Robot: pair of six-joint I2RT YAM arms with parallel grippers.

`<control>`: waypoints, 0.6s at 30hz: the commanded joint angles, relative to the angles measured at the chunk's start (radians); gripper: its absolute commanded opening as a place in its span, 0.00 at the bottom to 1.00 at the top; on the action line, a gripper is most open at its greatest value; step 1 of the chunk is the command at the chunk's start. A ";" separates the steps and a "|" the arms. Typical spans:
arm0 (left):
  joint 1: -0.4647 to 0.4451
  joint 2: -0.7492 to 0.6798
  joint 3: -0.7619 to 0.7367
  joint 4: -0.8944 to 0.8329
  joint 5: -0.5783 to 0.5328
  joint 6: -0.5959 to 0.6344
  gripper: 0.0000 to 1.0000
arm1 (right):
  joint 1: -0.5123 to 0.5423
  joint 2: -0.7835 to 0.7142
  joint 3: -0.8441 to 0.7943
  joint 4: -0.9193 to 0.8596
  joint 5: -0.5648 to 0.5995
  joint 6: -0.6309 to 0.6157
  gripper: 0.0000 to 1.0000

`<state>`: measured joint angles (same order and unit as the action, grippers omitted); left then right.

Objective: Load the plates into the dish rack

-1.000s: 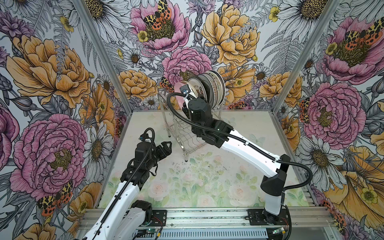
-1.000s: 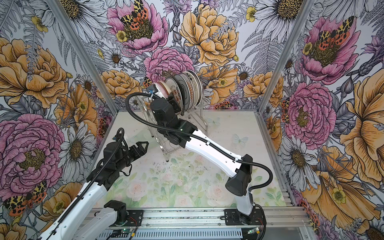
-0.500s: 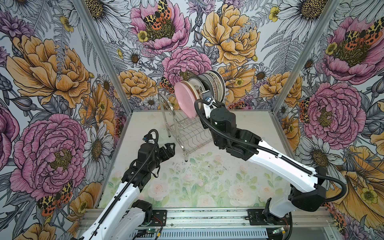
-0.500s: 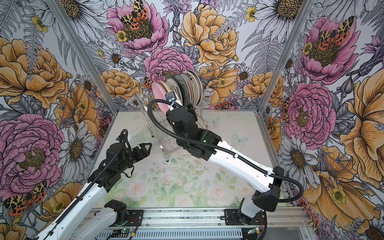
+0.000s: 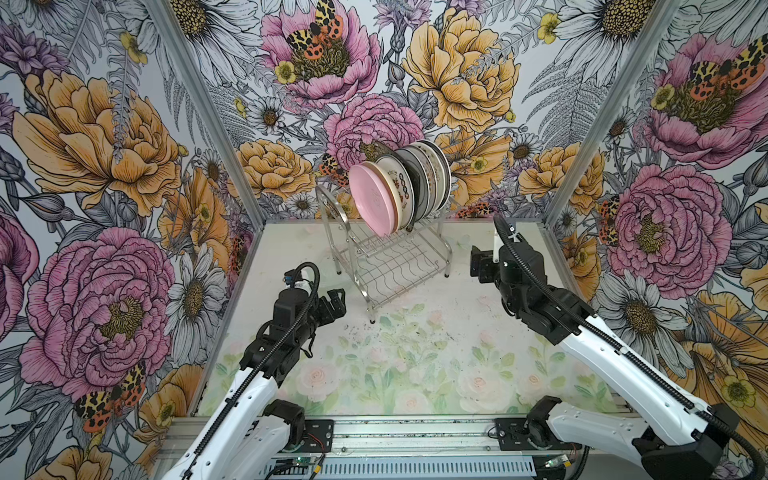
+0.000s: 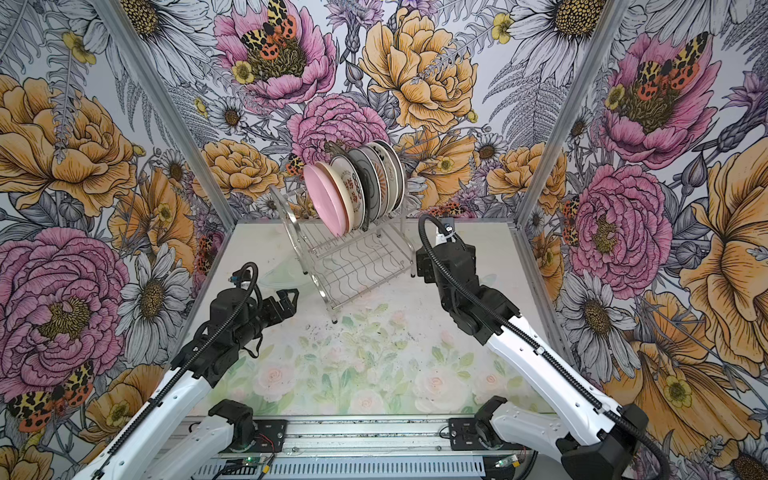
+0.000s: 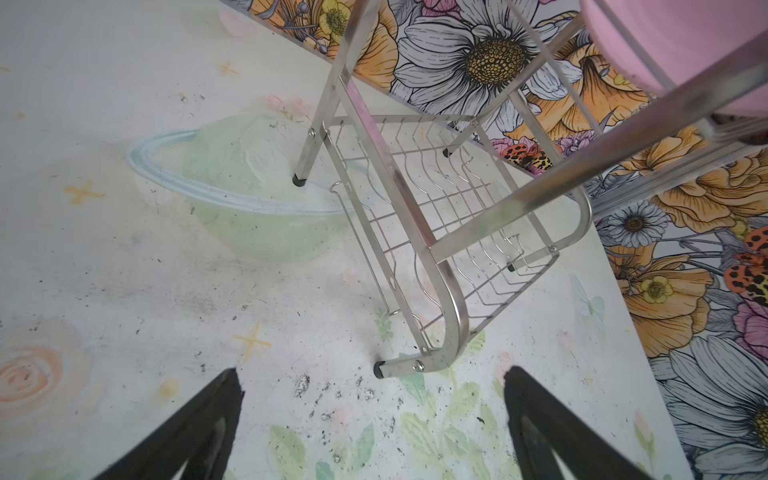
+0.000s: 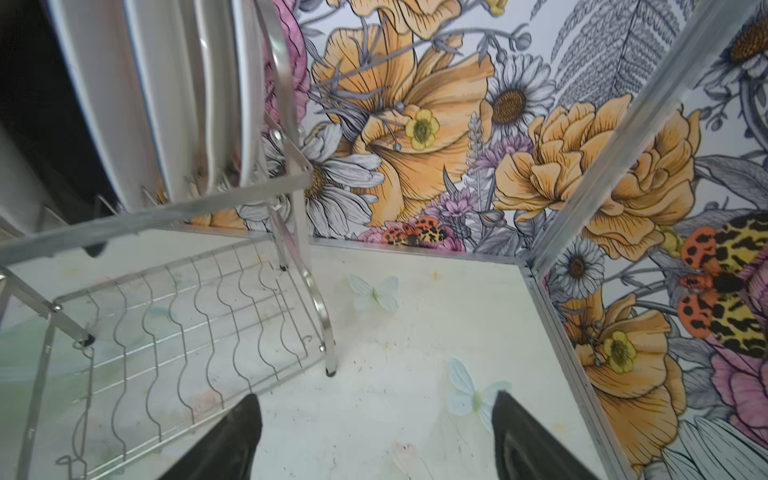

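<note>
1. Overhead, we see the dish rack (image 5: pixel 395 266) at the far end, lower tier bare.
2. The plates (image 5: pixel 409 187) stand on edge in its upper slots, pink plate (image 5: pixel 371 199) frontmost; we judge loading done.
3. Left gripper (image 5: pixel 337 300) and right gripper (image 5: pixel 478 264) flank it, fingers spread wide, holding nothing.

pink plate (image 5: pixel 371 200), cream plate (image 5: pixel 401 188) w/ print, silver rack (image 5: pixel 392 266) (wavy wires)

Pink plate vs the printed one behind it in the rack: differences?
The pink plate is plain; the printed plate carries orange and dark motifs. The pink plate ends the row with its face shown; the printed plate sits further in, mostly covered. Both stand on edge in the upper tier of the dish rack.
</note>
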<state>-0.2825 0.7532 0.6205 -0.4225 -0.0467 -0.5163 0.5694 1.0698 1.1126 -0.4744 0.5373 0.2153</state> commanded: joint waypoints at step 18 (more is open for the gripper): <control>0.211 0.126 -0.127 0.397 -0.068 0.302 0.99 | -0.592 -0.050 -0.605 0.620 -0.467 -0.049 1.00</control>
<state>-0.0837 0.8570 0.5217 -0.1738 -0.0719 -0.2848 -0.0048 0.9977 0.5598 -0.1040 0.1471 0.1825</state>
